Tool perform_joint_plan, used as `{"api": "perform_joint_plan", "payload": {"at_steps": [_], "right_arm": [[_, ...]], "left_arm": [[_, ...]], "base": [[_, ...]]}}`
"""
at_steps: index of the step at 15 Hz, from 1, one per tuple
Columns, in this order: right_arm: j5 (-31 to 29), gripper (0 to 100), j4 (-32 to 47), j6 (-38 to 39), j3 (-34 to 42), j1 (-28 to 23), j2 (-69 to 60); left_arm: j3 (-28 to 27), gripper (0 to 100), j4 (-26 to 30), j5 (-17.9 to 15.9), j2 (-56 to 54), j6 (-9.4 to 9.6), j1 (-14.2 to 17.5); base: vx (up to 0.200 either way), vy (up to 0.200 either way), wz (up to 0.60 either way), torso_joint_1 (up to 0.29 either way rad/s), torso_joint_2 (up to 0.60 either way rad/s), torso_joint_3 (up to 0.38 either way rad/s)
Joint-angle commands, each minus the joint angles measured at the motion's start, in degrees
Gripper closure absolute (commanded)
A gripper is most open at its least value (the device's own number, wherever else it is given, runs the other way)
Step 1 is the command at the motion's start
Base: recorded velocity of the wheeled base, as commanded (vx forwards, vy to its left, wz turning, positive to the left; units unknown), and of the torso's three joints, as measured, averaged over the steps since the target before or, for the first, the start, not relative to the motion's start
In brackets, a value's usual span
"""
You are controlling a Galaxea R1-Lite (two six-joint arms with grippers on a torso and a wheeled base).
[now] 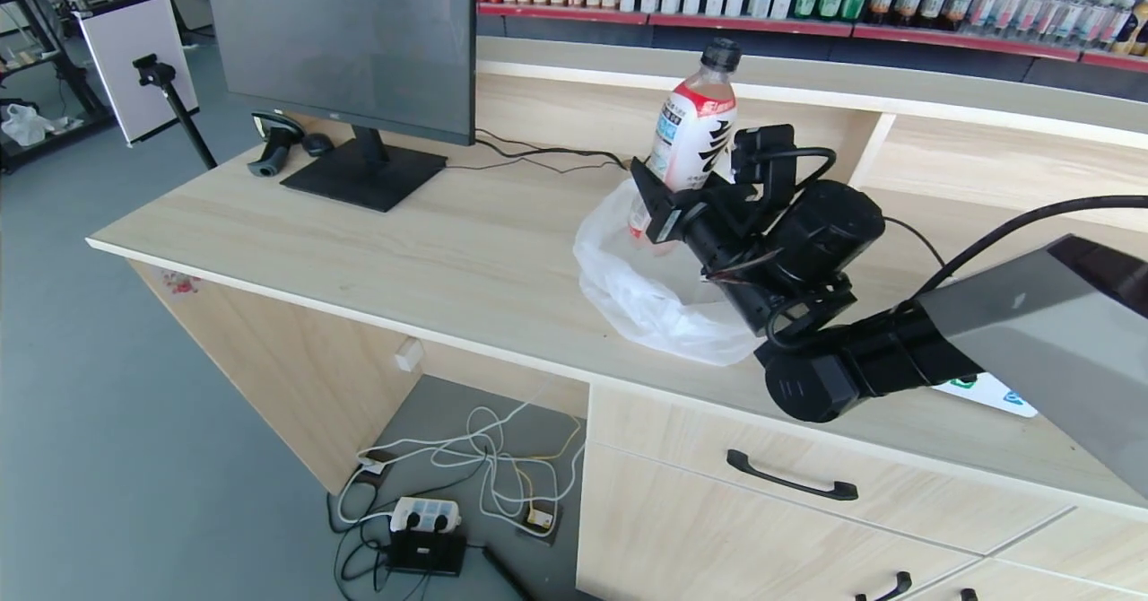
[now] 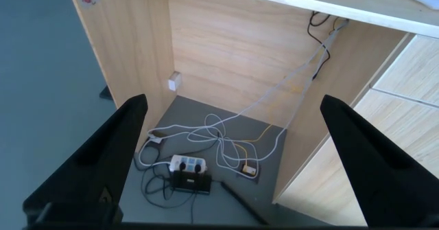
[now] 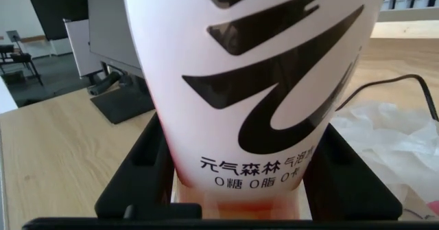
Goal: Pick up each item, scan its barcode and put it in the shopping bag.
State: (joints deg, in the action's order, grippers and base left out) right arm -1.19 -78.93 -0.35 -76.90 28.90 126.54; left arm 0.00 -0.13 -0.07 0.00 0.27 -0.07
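Note:
A drink bottle [image 1: 689, 130] with a white, red and blue label and a black cap is held upright by my right gripper [image 1: 668, 206], shut on its lower half. It hangs just above the mouth of the translucent white shopping bag [image 1: 650, 291] that lies on the wooden counter [image 1: 430, 251]. In the right wrist view the bottle [image 3: 254, 79] stands between the black fingers [image 3: 140, 171], with the bag [image 3: 401, 137] behind it. A handheld barcode scanner [image 1: 269, 148] rests at the counter's far left, beside the monitor. My left gripper [image 2: 233, 168] is open in front of the counter, over the floor.
A dark monitor [image 1: 345, 40] on a flat stand occupies the counter's back left, with cables trailing behind it. A raised wooden ledge runs along the back. Under the counter lie a power strip [image 2: 188, 165] and loose cables. Drawers [image 1: 789, 484] with black handles front the counter at right.

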Motion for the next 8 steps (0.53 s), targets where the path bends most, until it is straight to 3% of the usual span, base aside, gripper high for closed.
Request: {"api": "perform_joint_plan", "payload": {"at_steps": [1,8], "right_arm": [[0.76,100,2.47,-0.70,-3.61,-0.08,2.84],[1.11,100,6.60,-4.83,-7.74,-2.62,6.35]], "left_arm": [[0.00,0,-0.04,-0.01,0.00,0.00,-0.01],[0.00,0,-0.04,-0.01,0.00,-0.09,-0.01]], "base": [[0.000,0.000,0.00,0.000,0.00,0.000],[0.000,0.000,0.00,0.000,0.00,0.000]]}}
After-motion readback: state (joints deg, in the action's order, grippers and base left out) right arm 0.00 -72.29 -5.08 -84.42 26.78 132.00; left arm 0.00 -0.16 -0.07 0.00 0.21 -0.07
